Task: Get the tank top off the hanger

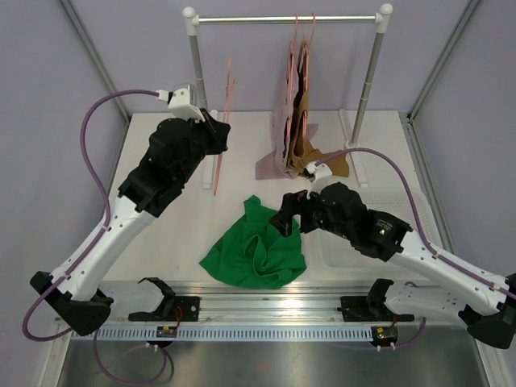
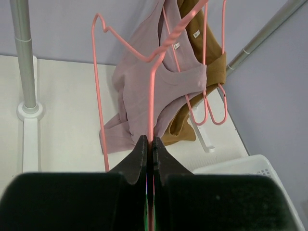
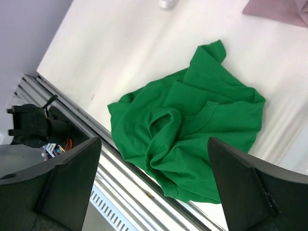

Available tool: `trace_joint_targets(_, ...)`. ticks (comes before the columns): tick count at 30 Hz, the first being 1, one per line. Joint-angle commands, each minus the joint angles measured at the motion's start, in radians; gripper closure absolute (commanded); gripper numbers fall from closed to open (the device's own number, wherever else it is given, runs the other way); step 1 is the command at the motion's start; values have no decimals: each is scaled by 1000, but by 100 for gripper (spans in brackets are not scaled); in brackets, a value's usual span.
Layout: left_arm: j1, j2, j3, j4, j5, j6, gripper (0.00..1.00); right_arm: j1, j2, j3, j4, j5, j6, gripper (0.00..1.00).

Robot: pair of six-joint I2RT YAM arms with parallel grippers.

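The green tank top (image 1: 254,251) lies crumpled on the table near the front edge, off any hanger; it also shows in the right wrist view (image 3: 192,130). My left gripper (image 1: 214,127) is shut on the wire of a bare pink hanger (image 1: 223,121), holding it upright left of the rack's middle; in the left wrist view the closed gripper (image 2: 149,144) pinches the hanger's wire (image 2: 151,96). My right gripper (image 1: 284,219) is open and empty, hovering just above the tank top's right side; in its own view the gripper (image 3: 154,144) has its jaws spread wide over the cloth.
A clothes rack (image 1: 286,18) stands at the back. A mauve garment (image 1: 278,141) and a brown garment (image 1: 310,149) hang from it on pink hangers, their hems on the table. A white basket (image 2: 240,166) sits at the right. A metal rail (image 1: 266,310) runs along the front.
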State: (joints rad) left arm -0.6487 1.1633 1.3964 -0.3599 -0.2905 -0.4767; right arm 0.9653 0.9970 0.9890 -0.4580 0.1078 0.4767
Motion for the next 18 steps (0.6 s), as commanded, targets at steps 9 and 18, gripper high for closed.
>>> trace_joint_targets(9,202,308,369,98,195,-48,100,6,-133,-45,13,9,34,1)
trace_joint_targets(18,276,573,645,136,264,-37,100,4,-129,-108,47,-16,53,0)
